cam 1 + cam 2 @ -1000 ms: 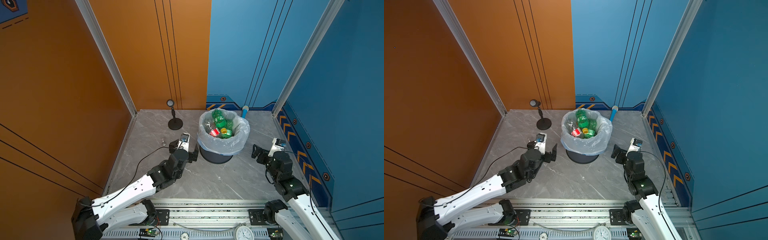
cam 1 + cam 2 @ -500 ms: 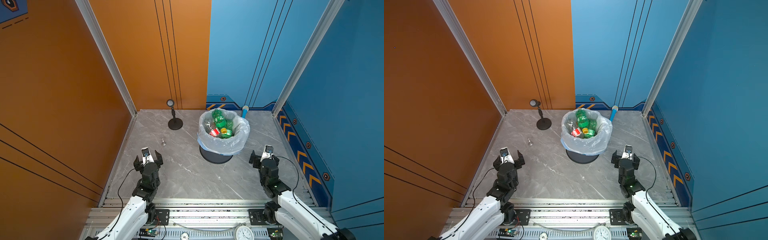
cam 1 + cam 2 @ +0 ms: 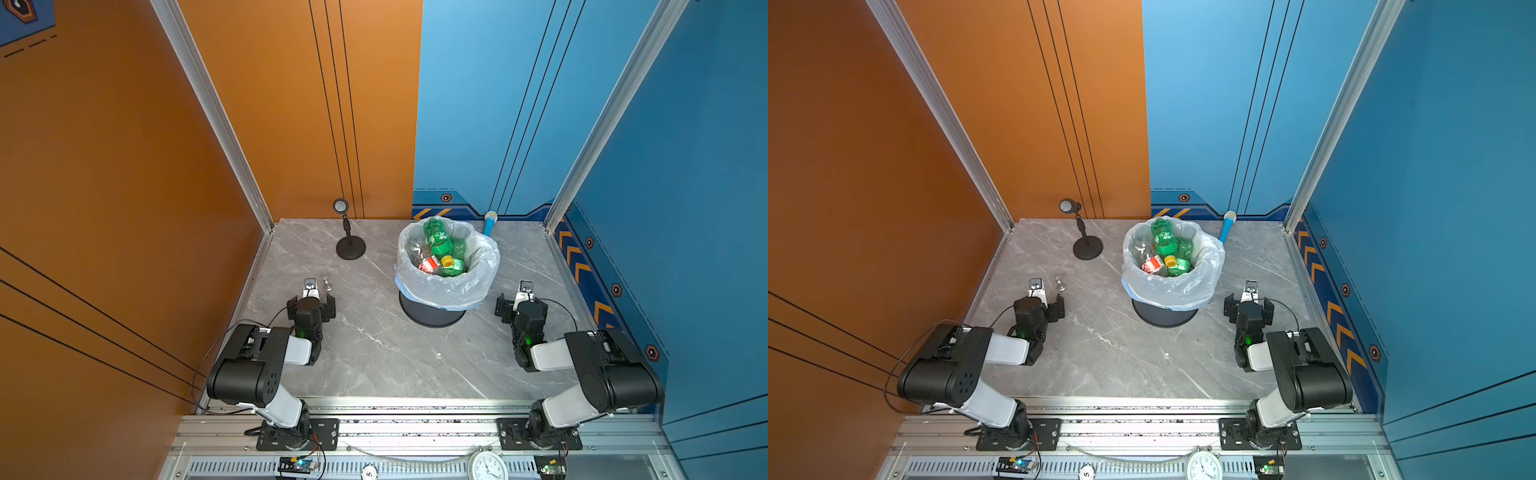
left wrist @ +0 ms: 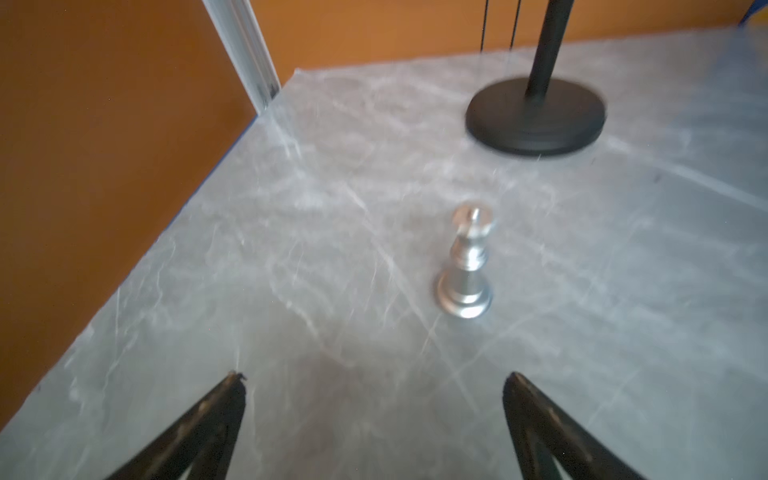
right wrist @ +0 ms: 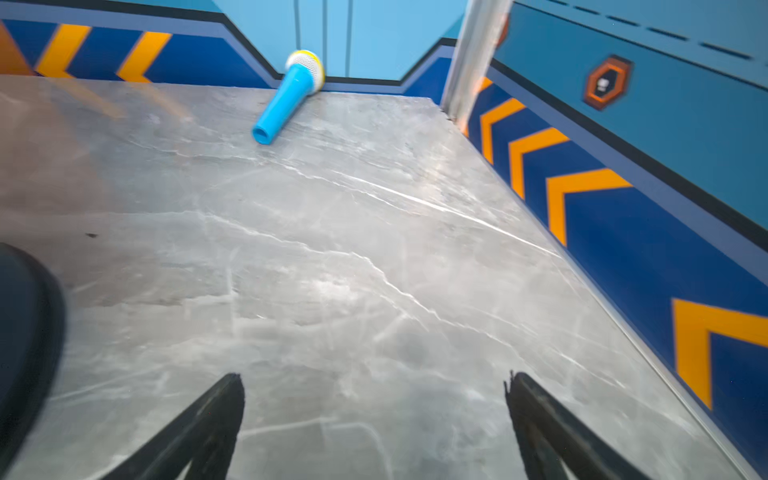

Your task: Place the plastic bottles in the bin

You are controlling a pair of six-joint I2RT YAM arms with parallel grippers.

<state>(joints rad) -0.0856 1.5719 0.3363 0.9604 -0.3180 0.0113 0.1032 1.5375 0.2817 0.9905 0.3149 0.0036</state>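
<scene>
1. Plastic bottles (image 3: pixel 438 245): none on the near table (image 3: pixel 395 361). Left gripper (image 4: pixel 374 376) and right gripper (image 5: pixel 374 376) both gape wide, empty.
2. Silver figurine (image 4: pixel 465 270) stands just ahead of left jaws; any forward reach could topple it.
3. Mid-table: bottles all piled inside bin (image 3: pixel 432 316); lower layers hidden, count unsure.
4. Far: blue microphone (image 5: pixel 286 97), half hidden behind bin from above. Wrist views blurred.

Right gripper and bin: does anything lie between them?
Nothing: only bare tabletop separates the right gripper from the bin, seen in both top views.
</scene>
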